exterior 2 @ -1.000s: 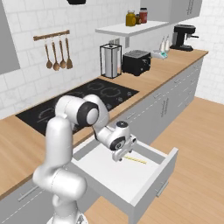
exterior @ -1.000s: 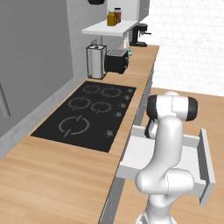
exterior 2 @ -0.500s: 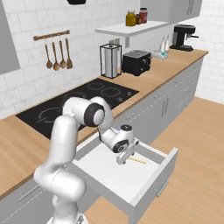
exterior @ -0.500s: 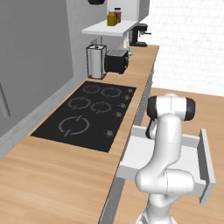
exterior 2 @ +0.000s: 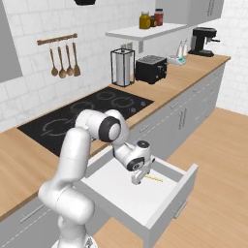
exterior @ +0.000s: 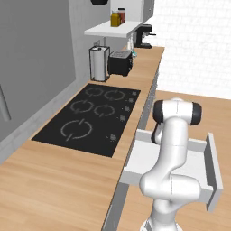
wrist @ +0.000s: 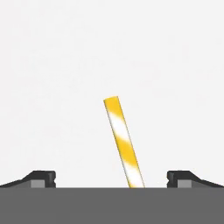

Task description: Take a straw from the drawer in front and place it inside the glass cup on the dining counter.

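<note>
One straw [wrist: 123, 141], one drawer [exterior 2: 160, 209], my hand right over it

My gripper [exterior 2: 137, 179] is down inside the open drawer with both fingers [wrist: 40, 178] spread wide, nothing pinched. The single yellow-and-white striped straw lies flat on the white drawer floor, between my two fingertips, slightly tilted.

Straw [wrist: 124, 142] lower end cut off by dark grey band at pic's btm.
</note>
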### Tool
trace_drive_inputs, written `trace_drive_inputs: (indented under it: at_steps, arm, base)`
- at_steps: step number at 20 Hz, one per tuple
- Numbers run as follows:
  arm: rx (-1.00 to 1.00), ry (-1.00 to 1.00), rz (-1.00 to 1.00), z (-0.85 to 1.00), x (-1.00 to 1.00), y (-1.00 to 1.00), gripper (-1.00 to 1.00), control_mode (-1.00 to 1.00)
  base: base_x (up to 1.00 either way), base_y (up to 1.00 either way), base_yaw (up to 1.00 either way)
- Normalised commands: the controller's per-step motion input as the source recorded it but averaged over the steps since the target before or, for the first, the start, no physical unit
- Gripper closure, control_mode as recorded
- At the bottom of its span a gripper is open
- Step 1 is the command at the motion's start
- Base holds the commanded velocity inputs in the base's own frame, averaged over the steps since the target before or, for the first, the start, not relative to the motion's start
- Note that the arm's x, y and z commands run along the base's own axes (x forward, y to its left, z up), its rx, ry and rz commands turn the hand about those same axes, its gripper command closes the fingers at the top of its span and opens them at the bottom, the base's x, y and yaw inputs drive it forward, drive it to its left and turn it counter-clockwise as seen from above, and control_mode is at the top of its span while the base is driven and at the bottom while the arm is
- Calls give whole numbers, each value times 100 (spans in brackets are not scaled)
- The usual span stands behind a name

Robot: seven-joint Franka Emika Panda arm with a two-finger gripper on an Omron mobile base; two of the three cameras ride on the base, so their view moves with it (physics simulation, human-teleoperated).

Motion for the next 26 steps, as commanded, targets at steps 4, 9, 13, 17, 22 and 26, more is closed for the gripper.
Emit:
trace_drive_inputs:
  at_steps: [4, 9, 13, 17, 22, 26]
  arm:
    - [0, 0, 7, -31, 15, -1, -100, -100]
    - [0, 0, 7, -37, 11, -1, 100, -100]
    - [0, 0, 7, -40, 14, 0, 100, -100]
    - [0, 1, 7, -33, 14, 0, 100, -100]
    - [0, 0, 7, -16, 3, 0, 100, -100]
    - [0, 0, 8, -1, 14, 0, 100, -100]
  base:
    - [0, 0, 0]
    - [0, 0, 0]
    - [0, 0, 0]
    - [0, 0, 0]
    - [0, 0, 0]
    - [0, 0, 0]
